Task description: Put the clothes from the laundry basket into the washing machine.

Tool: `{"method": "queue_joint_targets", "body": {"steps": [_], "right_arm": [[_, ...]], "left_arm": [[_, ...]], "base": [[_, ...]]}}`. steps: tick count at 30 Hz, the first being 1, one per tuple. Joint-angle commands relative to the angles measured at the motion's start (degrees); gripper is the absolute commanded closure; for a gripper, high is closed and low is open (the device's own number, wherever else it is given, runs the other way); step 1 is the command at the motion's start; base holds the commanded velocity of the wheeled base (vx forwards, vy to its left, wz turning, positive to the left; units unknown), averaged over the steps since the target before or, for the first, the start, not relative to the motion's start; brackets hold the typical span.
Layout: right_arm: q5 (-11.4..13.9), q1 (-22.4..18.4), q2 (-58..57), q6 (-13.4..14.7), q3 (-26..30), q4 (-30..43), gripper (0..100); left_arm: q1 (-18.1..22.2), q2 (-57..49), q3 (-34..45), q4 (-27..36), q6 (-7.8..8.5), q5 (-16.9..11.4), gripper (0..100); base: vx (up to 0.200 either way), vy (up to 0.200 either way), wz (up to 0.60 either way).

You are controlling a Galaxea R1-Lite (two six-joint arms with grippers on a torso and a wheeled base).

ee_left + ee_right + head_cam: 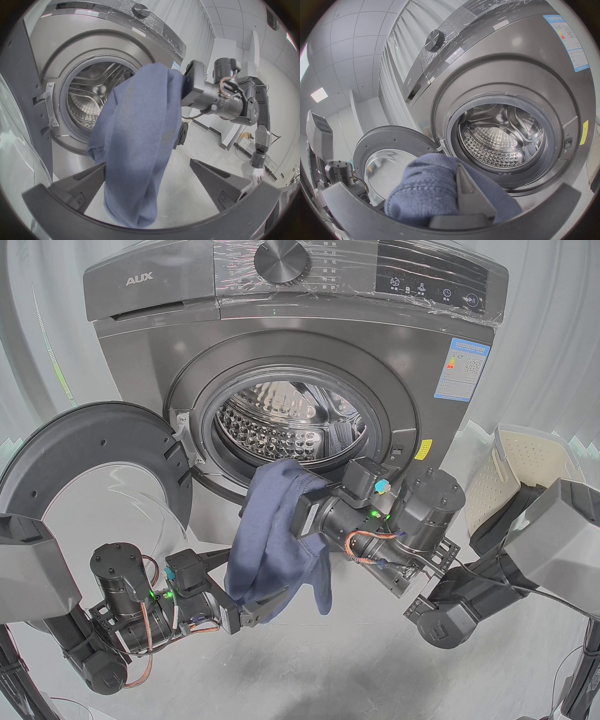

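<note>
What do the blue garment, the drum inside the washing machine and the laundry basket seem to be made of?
The blue garment: soft knitted fabric, maybe cotton; matt, it hangs in folds and shows stitching.
The drum: shiny metal, likely stainless steel; it mirrors light and has punched holes.
The laundry basket: cream plastic, it seems; stiff wall with rows of small holes.

A blue garment [269, 540] hangs limp before the grey washing machine's [156, 365] open drum. The cream laundry basket [531, 459] stands beside it.
</note>
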Motion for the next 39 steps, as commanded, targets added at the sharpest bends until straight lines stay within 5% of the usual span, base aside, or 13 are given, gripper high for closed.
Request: {"method": "queue_joint_targets", "body": {"steps": [1, 22, 23, 39], "right_arm": [[-0.06, 2.67, -1.34, 0.26, 0.40, -0.28, 100], [-0.94, 8.74, -8.02, 2.72, 9.98, -1.07, 100], [-0.85, 9.00, -8.02, 2.72, 9.90, -1.51, 100], [-1.02, 7.07, -8.55, 3.33, 9.72, -2.65, 100]], "left_arm": [[0.29, 1.39, -0.28, -0.08, 0.00, 0.02, 0], [4.34, 4.91, -3.89, -0.17, -1.50, 0.72, 0], [4.25, 4.82, -3.89, -0.25, -1.50, 0.72, 100], [4.25, 4.38, -5.38, -0.25, -3.17, 0.81, 100]], "base": [[0.000, 0.000, 0.00], [0.000, 0.000, 0.00], [0.000, 0.000, 0.00], [0.000, 0.000, 0.00]]}}
